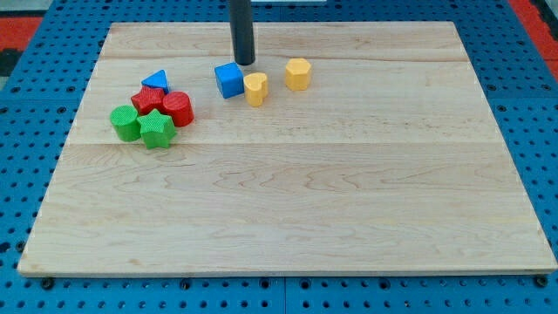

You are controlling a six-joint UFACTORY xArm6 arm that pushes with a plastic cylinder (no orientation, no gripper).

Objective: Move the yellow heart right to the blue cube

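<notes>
The yellow heart (255, 88) lies on the wooden board, touching the right side of the blue cube (229, 79). My tip (244, 63) is just above and between them in the view, close to the cube's upper right corner. Whether it touches the cube cannot be told.
A yellow hexagonal block (298, 74) lies right of the heart. At the view's left is a cluster: a blue triangle (156, 81), a red block (146, 98), a red cylinder (178, 108), a green cylinder (125, 123) and a green star (156, 129).
</notes>
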